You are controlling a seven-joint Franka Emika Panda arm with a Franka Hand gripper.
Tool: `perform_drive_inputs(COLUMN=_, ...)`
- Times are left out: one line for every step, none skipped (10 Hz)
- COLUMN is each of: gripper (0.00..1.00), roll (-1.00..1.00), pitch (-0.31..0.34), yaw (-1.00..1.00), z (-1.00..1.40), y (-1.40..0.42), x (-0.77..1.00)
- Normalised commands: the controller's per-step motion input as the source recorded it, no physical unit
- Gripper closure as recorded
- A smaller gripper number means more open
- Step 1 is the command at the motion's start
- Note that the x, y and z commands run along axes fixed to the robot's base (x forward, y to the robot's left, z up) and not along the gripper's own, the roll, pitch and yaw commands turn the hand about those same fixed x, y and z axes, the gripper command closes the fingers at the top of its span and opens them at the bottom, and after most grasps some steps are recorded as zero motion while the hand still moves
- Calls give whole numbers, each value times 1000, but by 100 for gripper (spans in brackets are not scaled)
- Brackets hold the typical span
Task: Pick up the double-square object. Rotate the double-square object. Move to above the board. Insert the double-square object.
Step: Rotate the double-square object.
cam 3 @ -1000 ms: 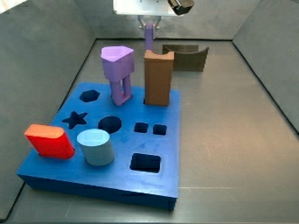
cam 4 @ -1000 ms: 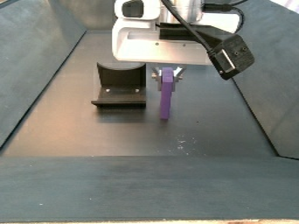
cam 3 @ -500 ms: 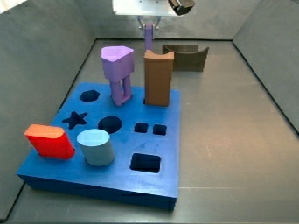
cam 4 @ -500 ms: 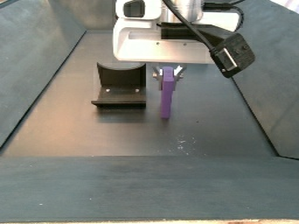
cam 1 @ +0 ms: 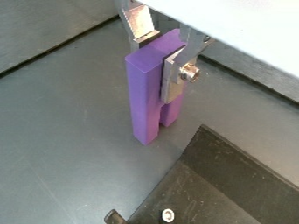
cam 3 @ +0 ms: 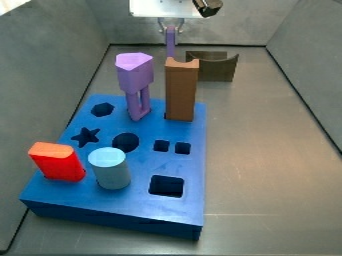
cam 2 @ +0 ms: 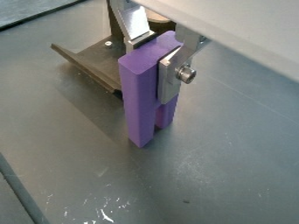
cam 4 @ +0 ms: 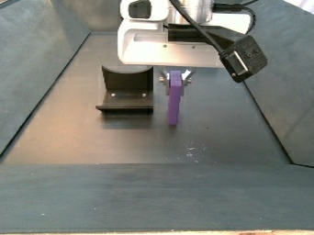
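Note:
The double-square object (cam 4: 175, 99) is a tall violet-purple block that stands upright with its lower end at the grey floor, right beside the fixture (cam 4: 125, 92). My gripper (cam 4: 179, 78) is shut on its top. Both wrist views show a silver finger pressed on each side of the block (cam 1: 146, 96) (cam 2: 142, 101), gripper (cam 1: 158, 52) (cam 2: 158, 54). In a side view the block (cam 3: 173, 42) hangs under the gripper (cam 3: 171, 28) at the back, behind the blue board (cam 3: 201, 170), whose star, circle and square holes show.
On the board stand a lilac polygon-topped piece (cam 3: 132, 85), a tall brown block (cam 3: 181, 88), a red block (cam 3: 55, 160) and a pale blue cylinder (cam 3: 110, 168). The fixture (cam 3: 214, 65) is at the back. Grey walls close in the floor on all sides.

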Motion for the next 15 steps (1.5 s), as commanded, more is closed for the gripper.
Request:
perform_drive_inputs(gripper=100, roll=0, pitch=0, yaw=0, z=1000, y=-422, x=-497)
perform_drive_inputs(gripper=100, roll=4, pitch=-32, yaw=-101, z=1000, y=-437, x=-456)
perform_drive_inputs(gripper=100, roll=24, pitch=-40, yaw=-85, z=1000, y=-395, x=-434)
perform_drive_inputs(gripper=100, roll=46, pitch=-23, yaw=-50, z=1000, y=-349, x=-388)
perform_drive_inputs(gripper=100, roll=54, pitch=-9, yaw=-36, z=1000, y=-336, x=-359)
perform_drive_inputs(gripper=100, roll=68, pitch=39, yaw=-2, z=1000, y=-305, x=-319)
perform_drive_inputs(gripper=100, roll=80, pitch=59, yaw=8, z=1000, y=-284, x=-297)
perform_drive_inputs(gripper=100, roll=101, pitch=55, yaw=16, z=1000, y=-256, x=-270)
perform_drive_inputs(gripper=100, roll=110, pitch=51, yaw=18, z=1000, y=-242, x=-256)
perform_drive_inputs(gripper=100, roll=123, pitch=48, yaw=22, z=1000, y=-210, x=-225)
perform_drive_inputs(gripper=100, roll=123, pitch=51, yaw=21, z=1000, y=-189, x=-205)
perform_drive_inputs(gripper=100, roll=122, pitch=48, yaw=20, z=1000, y=-164, x=-178)
perform_drive_inputs(gripper=100, roll=116, pitch=47, yaw=19, z=989, y=-140, x=-153)
perform_drive_inputs(gripper=100, roll=110, pitch=43, yaw=19, z=772, y=-84, x=-96)
perform_drive_inputs(gripper=100, roll=102, pitch=44, yaw=20, z=604, y=-49, x=-61)
